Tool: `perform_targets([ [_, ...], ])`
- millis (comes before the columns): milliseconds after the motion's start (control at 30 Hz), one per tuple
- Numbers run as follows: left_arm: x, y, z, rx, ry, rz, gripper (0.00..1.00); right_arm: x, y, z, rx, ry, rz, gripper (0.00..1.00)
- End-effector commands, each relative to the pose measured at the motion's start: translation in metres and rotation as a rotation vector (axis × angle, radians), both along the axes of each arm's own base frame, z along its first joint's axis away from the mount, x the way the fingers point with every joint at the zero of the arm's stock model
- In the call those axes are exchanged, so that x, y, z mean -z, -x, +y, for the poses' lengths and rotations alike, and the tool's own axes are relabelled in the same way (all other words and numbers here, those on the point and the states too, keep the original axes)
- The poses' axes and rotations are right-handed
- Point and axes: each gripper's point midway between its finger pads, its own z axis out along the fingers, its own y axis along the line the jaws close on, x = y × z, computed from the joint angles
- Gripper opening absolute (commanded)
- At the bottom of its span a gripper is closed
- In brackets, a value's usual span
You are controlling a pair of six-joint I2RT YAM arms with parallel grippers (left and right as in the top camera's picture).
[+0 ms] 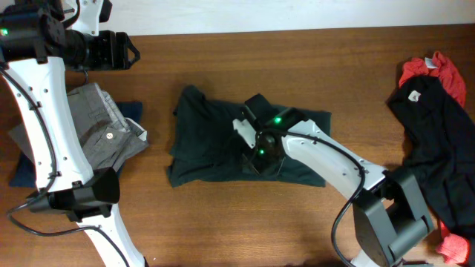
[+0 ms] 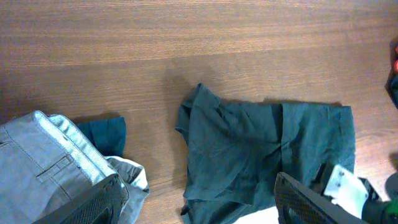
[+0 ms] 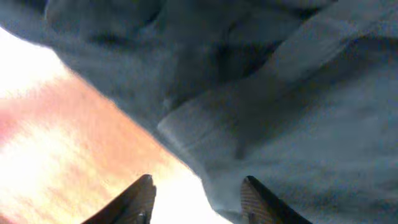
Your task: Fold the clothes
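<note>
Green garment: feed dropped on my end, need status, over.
Left hand open, empty. Right hand open, down over green garment, which lies rumpled mid-table. Grey trousers and black-red pile sit apart from it.

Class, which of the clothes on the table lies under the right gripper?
The dark green garment in the middle: the right gripper is over it. The grey trousers lie at the left, the black and red pile at the right.

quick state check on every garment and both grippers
green garment, spread out, wrinkled
grey trousers, folded, at left
navy cloth, mostly hidden under grey trousers
black garment, crumpled, at right
red garment, crumpled, at right
left gripper, open, empty
right gripper, open, close over green garment
</note>
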Motion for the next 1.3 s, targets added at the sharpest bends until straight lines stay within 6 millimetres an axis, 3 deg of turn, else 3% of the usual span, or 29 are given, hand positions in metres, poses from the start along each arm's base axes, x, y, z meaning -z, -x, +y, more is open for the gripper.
perform_targets([
  [0,-0.015,0.005,0.001,0.003,0.001,-0.042,0.78,-0.029,-0.033,-0.018,0.231,-0.08,-0.047,0.58],
  [100,-0.015,0.005,0.001,0.003,0.001,-0.041,0.78,-0.037,-0.057,-0.035,0.397,-0.148,-0.046,0.58],
  [200,-0.015,0.005,0.001,0.003,0.001,-0.041,0.78,-0.041,-0.074,-0.039,0.474,-0.228,-0.045,0.55],
  [400,-0.015,0.005,0.001,0.003,0.001,-0.042,0.78,-0.044,-0.12,-0.015,0.492,-0.356,-0.17,0.53],
  [500,-0.015,0.005,0.001,0.003,0.001,-0.041,0.78,-0.028,-0.131,-0.005,0.512,-0.372,-0.175,0.5],
  [633,-0.015,0.005,0.0,0.004,0.002,-0.041,0.78,0.003,-0.135,-0.012,0.598,-0.319,-0.133,0.45],
  [767,-0.015,0.005,0.0,0.004,0.002,-0.041,0.78,0.022,-0.14,-0.012,0.617,-0.299,-0.128,0.55],
  [900,-0.015,0.005,0.0,0.004,0.001,-0.044,0.78,0.035,-0.138,-0.008,0.633,-0.288,-0.109,0.54],
  [1067,-0.015,0.005,0.0,0.003,0.002,-0.041,0.78,0.045,-0.138,-0.003,0.662,-0.287,-0.095,0.25],
  [1267,-0.015,0.005,0.0,0.004,0.002,-0.041,0.78,0.031,-0.143,0.022,0.603,-0.409,-0.088,0.04],
])
